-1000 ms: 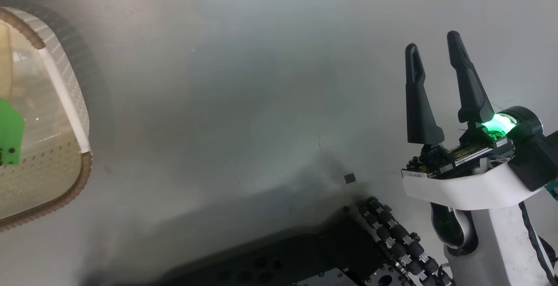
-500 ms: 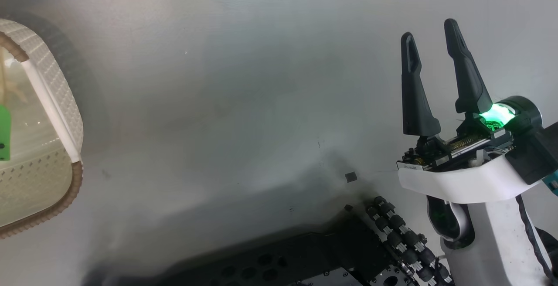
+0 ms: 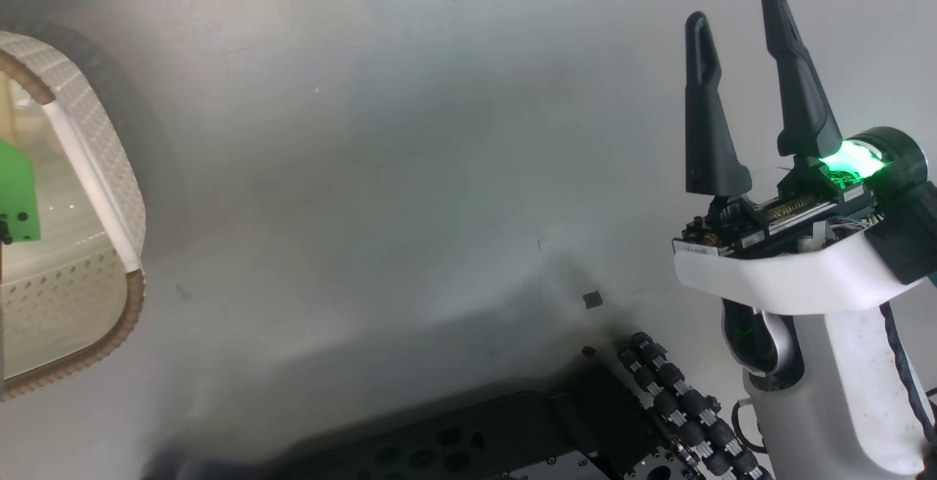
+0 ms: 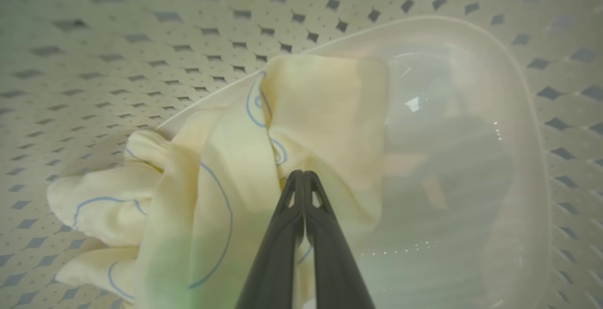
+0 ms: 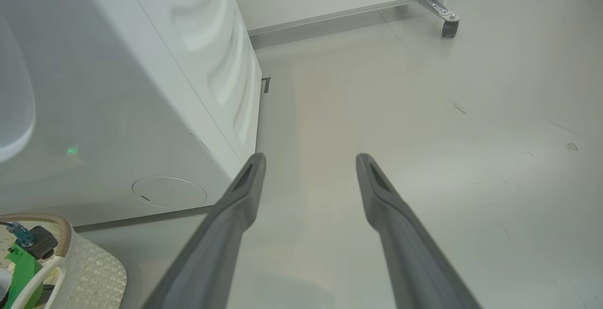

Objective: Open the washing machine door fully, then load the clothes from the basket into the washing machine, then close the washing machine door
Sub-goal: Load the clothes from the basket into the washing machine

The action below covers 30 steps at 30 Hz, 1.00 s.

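Observation:
In the left wrist view my left gripper [image 4: 299, 175] is down inside the cream perforated basket [image 4: 141, 40]. Its fingers are pressed together over the clothes [image 4: 325, 111], pale cream-yellow fabric with thin blue line prints, bunched at the basket's left side. In the head view the basket [image 3: 110, 173] sits at the far left, with a green part of my left arm [image 3: 18, 198] inside it. My right gripper [image 3: 736, 12] stands open and empty over the floor at the right. The washing machine [image 5: 118, 87] fills the left of the right wrist view. Its door is out of view.
Pale grey floor [image 3: 410, 173] lies between the basket and my right gripper. My black base with its roller wheels [image 3: 681, 407] is at the bottom of the head view. A metal frame leg on a caster [image 5: 445, 17] stands far off beside the washing machine.
My right gripper has risen in the head view, still open. The green part of my left arm has shifted slightly upward in the basket. The camera has moved a little.

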Tool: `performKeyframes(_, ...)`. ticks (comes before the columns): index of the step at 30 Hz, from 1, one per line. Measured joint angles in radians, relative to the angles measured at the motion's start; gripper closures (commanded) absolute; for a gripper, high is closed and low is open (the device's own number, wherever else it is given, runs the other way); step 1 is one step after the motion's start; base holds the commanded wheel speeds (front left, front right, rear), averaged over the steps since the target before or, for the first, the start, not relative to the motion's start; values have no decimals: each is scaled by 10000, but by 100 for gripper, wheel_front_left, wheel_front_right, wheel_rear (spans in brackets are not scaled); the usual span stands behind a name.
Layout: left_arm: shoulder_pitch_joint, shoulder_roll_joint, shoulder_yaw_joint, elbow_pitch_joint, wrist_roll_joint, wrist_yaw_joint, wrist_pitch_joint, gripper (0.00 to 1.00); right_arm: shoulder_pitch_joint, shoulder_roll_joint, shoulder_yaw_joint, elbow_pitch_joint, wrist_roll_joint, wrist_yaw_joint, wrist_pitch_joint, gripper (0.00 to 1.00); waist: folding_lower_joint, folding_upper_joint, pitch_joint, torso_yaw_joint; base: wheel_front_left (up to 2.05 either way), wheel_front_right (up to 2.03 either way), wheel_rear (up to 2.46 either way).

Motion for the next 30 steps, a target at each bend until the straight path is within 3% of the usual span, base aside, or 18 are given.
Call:
performKeyframes(7, -55, -366, -13, 146, -134, -61, -782, 100, -128, -25, -244, 167, -19, -4, 0, 0, 0, 0, -260, 238, 0, 0, 0)
performKeyframes(13, -45, -1087, 512, 238, -738, -27, -1812, 100, -137, -27, -535, 337, -196, -2, 0, 0, 0, 0, -590, 470, 0, 0, 0)
performKeyframes(18, 997, -1233, 1195, 272, -1593, -234, -3586, 100, -130, -44, -1058, 468, -564, -2, 0, 0, 0, 0, -911, 771, 0, 0, 0)
performKeyframes(21, 1285, -1856, 1444, 215, -1918, -236, -4370, 100, -118, -88, -1277, 554, -748, 2, 0, 0, 0, 0, -1130, 1009, 0, 0, 0)
performKeyframes(25, 1344, -2629, 1461, -127, -2090, -324, -4243, 100, -95, -286, -1530, 688, -951, 13, 0, 0, 0, 0, -1488, 1351, 0, 0, 0)
performKeyframes(26, 1386, -2746, 1478, -238, -2105, -328, -4211, 94, -72, -303, -1576, 723, -993, 13, 0, 0, 0, 0, -1593, 1441, 0, 0, 0)
performKeyframes(29, 1620, -2930, 1555, -523, -2197, -360, -4105, 54, 128, -349, -1661, 826, -1095, 27, 0, 0, 0, 0, -1924, 1700, 0, 0, 0)
performKeyframes(30, 1732, -2968, 1593, -790, -2199, -359, -4079, 13, 209, -360, -1693, 878, -1118, 27, 0, 0, -1, 0, -2042, 1782, 0, 0, 0)
